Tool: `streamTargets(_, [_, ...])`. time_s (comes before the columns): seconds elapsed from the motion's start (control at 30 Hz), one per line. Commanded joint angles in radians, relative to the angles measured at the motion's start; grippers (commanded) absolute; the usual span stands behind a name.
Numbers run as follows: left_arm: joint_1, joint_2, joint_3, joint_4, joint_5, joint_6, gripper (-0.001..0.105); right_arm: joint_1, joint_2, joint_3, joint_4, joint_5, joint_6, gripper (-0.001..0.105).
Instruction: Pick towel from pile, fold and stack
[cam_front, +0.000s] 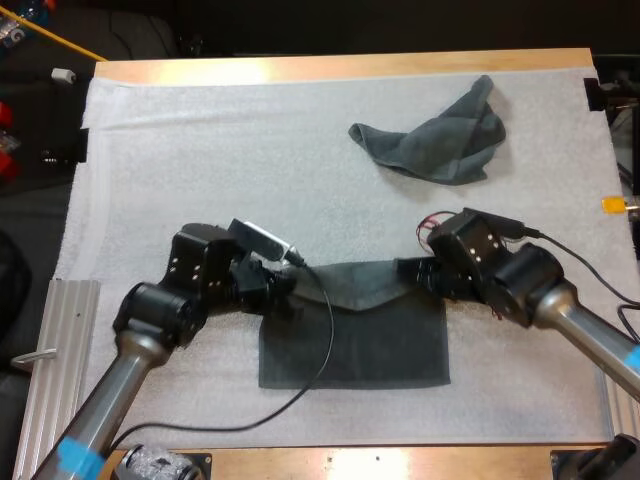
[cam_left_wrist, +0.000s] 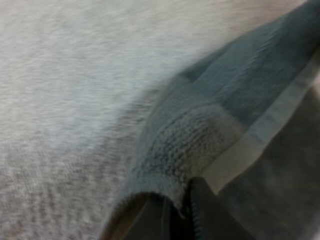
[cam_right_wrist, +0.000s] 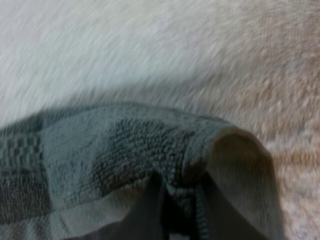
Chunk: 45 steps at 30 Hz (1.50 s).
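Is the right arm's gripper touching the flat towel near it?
Touching: the right wrist view shows the right gripper, jaws pinching the edge of the flat towel.

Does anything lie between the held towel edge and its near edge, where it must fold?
Only the left gripper's black cable. The left gripper and right gripper hold the far corners of the towel; its near half is otherwise bare. The crumpled towel lies apart.

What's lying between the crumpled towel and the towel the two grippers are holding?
Only bare white mat, seen in the high view. The crumpled towel lies apart from the flat towel, with nothing on the stretch between them.
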<state>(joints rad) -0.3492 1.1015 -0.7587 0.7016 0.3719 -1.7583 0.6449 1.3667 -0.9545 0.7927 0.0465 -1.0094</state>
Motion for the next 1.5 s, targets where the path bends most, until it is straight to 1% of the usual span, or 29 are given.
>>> streamTargets(0.0, [0.001, 0.019, -0.003, -0.033, -0.023, -0.014, 0.0, -0.019, 0.011, -0.002, -0.022, -0.007, 0.012, 0.0])
streamTargets(0.07, [0.004, 0.075, -0.003, -0.066, -0.023, -0.017, 0.0, -0.038, 0.042, -0.002, -0.053, -0.028, 0.012, 0.0])
streamTargets(0.2, [0.004, 0.177, -0.003, -0.124, -0.024, -0.019, 0.0, -0.051, 0.089, -0.002, -0.118, -0.026, 0.012, 0.0])
streamTargets(0.27, [0.006, 0.221, -0.003, -0.141, -0.033, -0.044, 0.0, -0.052, 0.112, -0.002, -0.138, -0.034, 0.016, 0.0])
streamTargets(0.37, [0.022, 0.283, -0.003, -0.171, -0.034, -0.092, 0.0, -0.052, 0.141, -0.002, -0.148, -0.036, 0.071, 0.0])
streamTargets(0.47, [0.04, 0.334, -0.003, -0.21, -0.032, -0.119, 0.0, -0.052, 0.171, -0.002, -0.176, -0.036, 0.073, 0.0])
streamTargets(0.67, [0.078, 0.388, -0.003, -0.258, 0.01, -0.129, 0.0, -0.082, 0.227, -0.002, -0.249, -0.078, 0.116, 0.0])
streamTargets(0.7, [0.083, 0.39, -0.003, -0.273, 0.019, -0.129, 0.003, -0.087, 0.232, -0.002, -0.265, -0.092, 0.116, 0.0])
streamTargets(0.77, [0.092, 0.391, -0.003, -0.305, 0.029, -0.129, 0.011, -0.099, 0.241, -0.002, -0.303, -0.127, 0.117, 0.001])
streamTargets(0.8, [0.096, 0.391, -0.004, -0.318, 0.029, -0.137, 0.016, -0.107, 0.243, -0.002, -0.323, -0.145, 0.119, 0.004])
streamTargets(0.87, [0.104, 0.391, -0.006, -0.34, 0.029, -0.157, 0.029, -0.122, 0.244, -0.002, -0.36, -0.175, 0.127, 0.017])
streamTargets(0.93, [0.111, 0.391, -0.006, -0.361, 0.029, -0.183, 0.045, -0.141, 0.244, -0.002, -0.404, -0.197, 0.135, 0.036])
streamTargets(1.03, [0.116, 0.391, -0.006, -0.395, 0.039, -0.197, 0.06, -0.166, 0.244, -0.002, -0.472, -0.224, 0.138, 0.056])
streamTargets(1.1, [0.116, 0.391, -0.006, -0.428, 0.067, -0.197, 0.063, -0.184, 0.244, -0.002, -0.518, -0.24, 0.138, 0.059])
streamTargets(1.17, [0.116, 0.391, -0.006, -0.462, 0.105, -0.203, 0.064, -0.2, 0.244, -0.002, -0.562, -0.252, 0.138, 0.059])
streamTargets(1.27, [0.116, 0.391, -0.018, -0.483, 0.12, -0.233, 0.064, -0.22, 0.241, -0.002, -0.607, -0.266, 0.129, 0.059])
streamTargets(1.37, [0.116, 0.391, -0.039, -0.483, 0.143, -0.234, 0.064, -0.223, 0.221, -0.002, -0.616, -0.287, 0.044, 0.059])
streamTargets(1.43, [0.116, 0.391, -0.063, -0.481, 0.144, -0.234, 0.064, -0.223, 0.193, -0.002, -0.615, -0.288, -0.056, 0.059])
streamTargets(1.47, [0.116, 0.391, -0.07, -0.481, 0.147, -0.234, 0.064, -0.223, 0.182, -0.002, -0.613, -0.289, -0.085, 0.059])
